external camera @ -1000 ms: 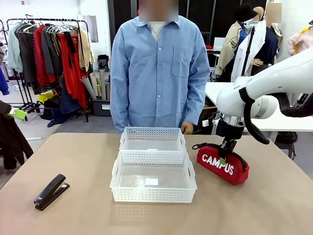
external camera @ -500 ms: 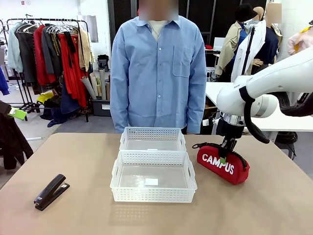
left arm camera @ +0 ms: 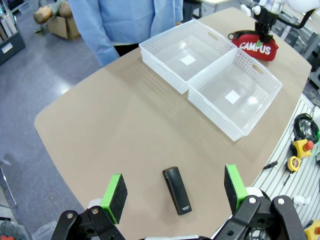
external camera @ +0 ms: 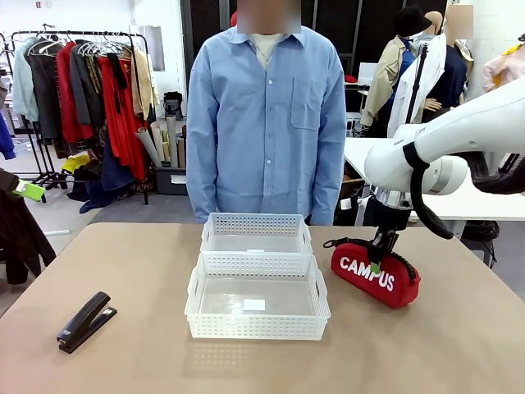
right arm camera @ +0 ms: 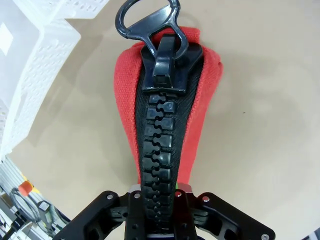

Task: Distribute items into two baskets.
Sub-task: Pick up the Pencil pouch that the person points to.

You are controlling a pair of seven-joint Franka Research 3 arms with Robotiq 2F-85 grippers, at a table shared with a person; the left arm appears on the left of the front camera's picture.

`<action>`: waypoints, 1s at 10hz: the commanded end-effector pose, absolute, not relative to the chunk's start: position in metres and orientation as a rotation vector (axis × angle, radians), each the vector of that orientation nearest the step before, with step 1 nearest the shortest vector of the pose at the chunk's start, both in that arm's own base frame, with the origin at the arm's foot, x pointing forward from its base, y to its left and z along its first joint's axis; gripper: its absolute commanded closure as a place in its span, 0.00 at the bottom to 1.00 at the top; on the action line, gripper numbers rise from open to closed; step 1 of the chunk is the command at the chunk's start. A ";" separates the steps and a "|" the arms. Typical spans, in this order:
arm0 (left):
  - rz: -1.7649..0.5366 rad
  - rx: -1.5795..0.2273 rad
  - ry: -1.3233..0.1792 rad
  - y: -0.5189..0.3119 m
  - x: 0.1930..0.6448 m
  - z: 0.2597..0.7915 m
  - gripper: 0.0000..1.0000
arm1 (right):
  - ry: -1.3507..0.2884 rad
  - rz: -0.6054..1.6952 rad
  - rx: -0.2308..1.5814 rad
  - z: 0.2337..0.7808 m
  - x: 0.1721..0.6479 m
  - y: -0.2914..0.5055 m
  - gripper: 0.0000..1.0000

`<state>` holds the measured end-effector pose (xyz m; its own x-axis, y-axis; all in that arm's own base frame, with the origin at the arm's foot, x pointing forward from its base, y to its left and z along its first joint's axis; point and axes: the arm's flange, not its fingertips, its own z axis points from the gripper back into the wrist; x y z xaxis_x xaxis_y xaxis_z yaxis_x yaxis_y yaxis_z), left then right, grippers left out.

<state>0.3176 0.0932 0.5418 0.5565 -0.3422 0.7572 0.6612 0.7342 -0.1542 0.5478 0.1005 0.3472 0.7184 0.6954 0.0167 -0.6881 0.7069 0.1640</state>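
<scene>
Right claw point(external camera: 380, 258) clenched on red pouch point(external camera: 361, 271) at its zipper ridge. Left claw point(left arm camera: 175, 187) released; stapler point(left arm camera: 177, 193) on counter point(left arm camera: 125, 130) beneath it.

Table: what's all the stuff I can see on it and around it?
table: 1, tan, across the front
near basket: 1, white, table middle
far basket: 1, white, just behind, against the near basket
pouch: 1, red, right of the near basket
stapler: 1, black, table's near left
clothes rack: 1, mixed colours, back left
person: 1, blue shirt, behind the far basket
left end effector: 1, black, green pads, open above the stapler
right end effector: 1, black, shut on the pouch
</scene>
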 end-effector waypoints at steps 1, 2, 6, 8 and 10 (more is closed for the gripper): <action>-0.625 -0.468 -0.787 0.094 0.318 0.542 0.00 | 0.029 0.771 0.154 0.391 0.536 0.087 1.00; -0.625 -0.468 -0.787 0.094 0.318 0.542 0.00 | 0.009 0.806 0.161 0.412 0.530 0.081 1.00; -0.625 -0.468 -0.787 0.094 0.318 0.542 0.00 | -0.060 0.955 0.189 0.508 0.486 0.054 1.00; -0.625 -0.468 -0.787 0.094 0.318 0.542 0.00 | -0.086 1.044 0.206 0.543 0.463 0.046 1.00; -0.625 -0.468 -0.787 0.094 0.318 0.542 0.00 | -0.092 1.105 0.199 0.568 0.441 0.037 1.00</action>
